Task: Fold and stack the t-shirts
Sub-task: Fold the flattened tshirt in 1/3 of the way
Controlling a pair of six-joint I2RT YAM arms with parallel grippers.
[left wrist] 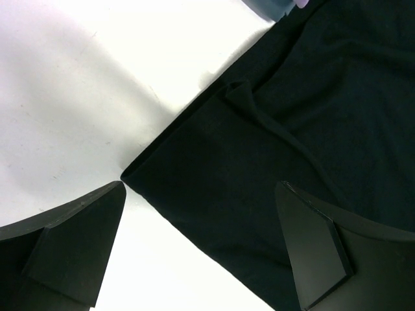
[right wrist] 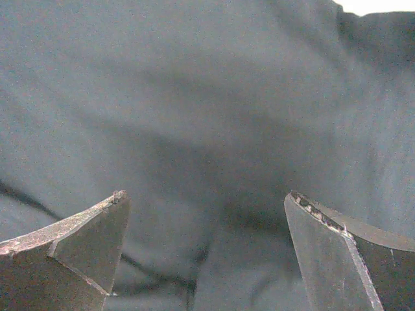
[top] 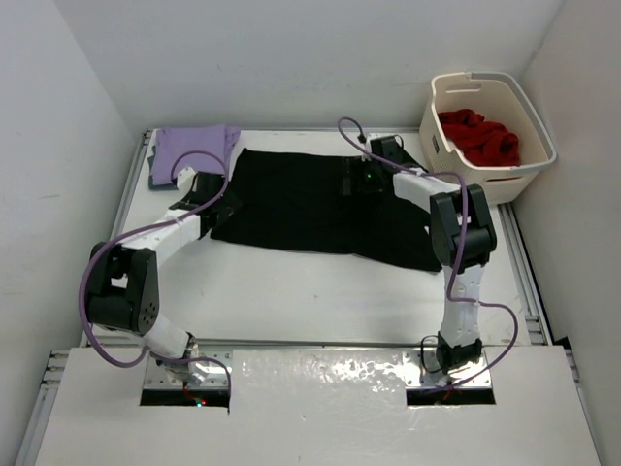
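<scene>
Mostly flat black t-shirt point(top: 301, 206) lies creased; left end effector point(left wrist: 200, 185), right end effector point(right wrist: 205, 193) spread.

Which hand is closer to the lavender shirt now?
Left. The left hand is at the left edge of the black shirt, beside the lavender shirt; the right hand is over the black shirt, farther right.

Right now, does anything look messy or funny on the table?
Nothing is spilled or broken. The black t-shirt lies spread out but crooked, its edge near the left gripper puckered into a small fold. The red t-shirt is crumpled in the basket, not folded.
</scene>
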